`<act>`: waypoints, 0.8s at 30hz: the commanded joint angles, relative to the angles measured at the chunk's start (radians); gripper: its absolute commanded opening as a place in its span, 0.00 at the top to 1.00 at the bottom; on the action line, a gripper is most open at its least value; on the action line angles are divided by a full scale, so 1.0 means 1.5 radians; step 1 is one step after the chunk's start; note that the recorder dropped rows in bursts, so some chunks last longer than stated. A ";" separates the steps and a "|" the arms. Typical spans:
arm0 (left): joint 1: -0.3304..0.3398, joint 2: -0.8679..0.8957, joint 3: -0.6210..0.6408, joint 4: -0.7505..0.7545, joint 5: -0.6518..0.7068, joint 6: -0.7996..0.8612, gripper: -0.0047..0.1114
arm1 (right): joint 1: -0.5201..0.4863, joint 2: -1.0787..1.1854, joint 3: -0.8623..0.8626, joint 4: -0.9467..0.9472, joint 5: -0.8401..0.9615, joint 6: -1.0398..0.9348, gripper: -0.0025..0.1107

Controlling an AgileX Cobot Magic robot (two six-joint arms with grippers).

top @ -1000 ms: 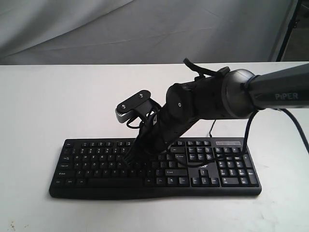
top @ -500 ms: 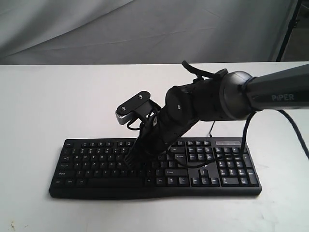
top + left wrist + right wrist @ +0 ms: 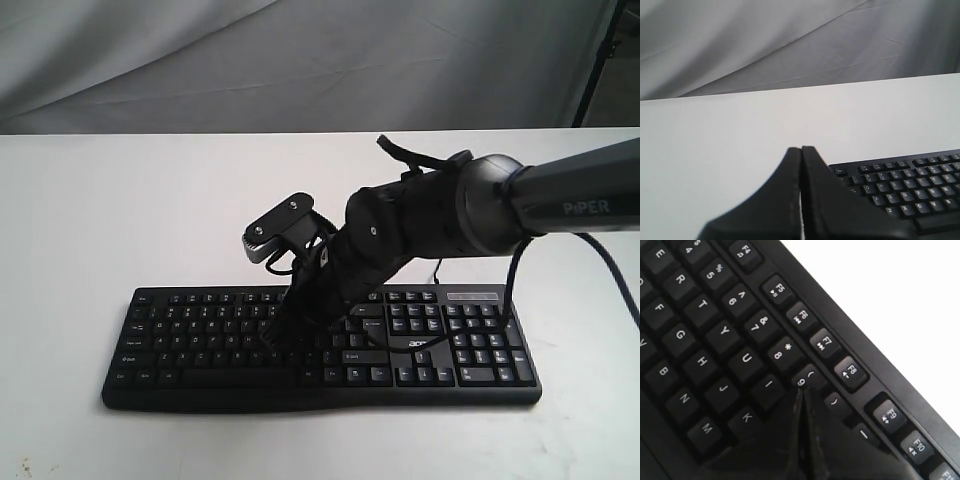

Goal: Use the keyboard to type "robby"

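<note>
Black keyboard lying flat on the white bench, long edge toward the exterior camera, with its thin cable leading off the rear edge. The keyboard is judged a stiff, light plastic slab that may skate on the smooth bench if pushed sideways. Its keys give under a short, light stroke and need no force. It calls for no grasp: the proper contact is one keycap, met at its centre and pressed straight down, so that neighbouring caps are not caught. The right arm reaches across the keyboard's middle with the right fingers pressed together into a single narrow tip and holding nothing. In the right wrist view the right fingers end at the near edge of the 9 key on the keyboard, with I just beside them. The O key, the second letter of the word, presumably lies hidden beneath them. Whether the tip actually bears on a cap or stands just above it cannot be told from these views. The left fingers are likewise closed flat against each other and empty. They sit off the Esc corner of the keyboard, above bare bench, touching nothing.
</note>
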 commanded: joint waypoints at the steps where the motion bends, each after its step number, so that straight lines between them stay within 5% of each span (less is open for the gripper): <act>1: -0.004 -0.002 0.003 0.003 -0.005 -0.002 0.96 | -0.001 -0.003 0.007 -0.007 -0.008 -0.002 0.98; 8: -0.004 -0.002 0.003 0.003 -0.005 -0.002 0.96 | 0.032 -0.059 -0.061 -0.005 0.111 0.007 0.98; 24: -0.004 -0.002 0.003 0.003 -0.005 -0.002 0.96 | 0.095 0.010 -0.083 0.038 0.057 0.001 0.98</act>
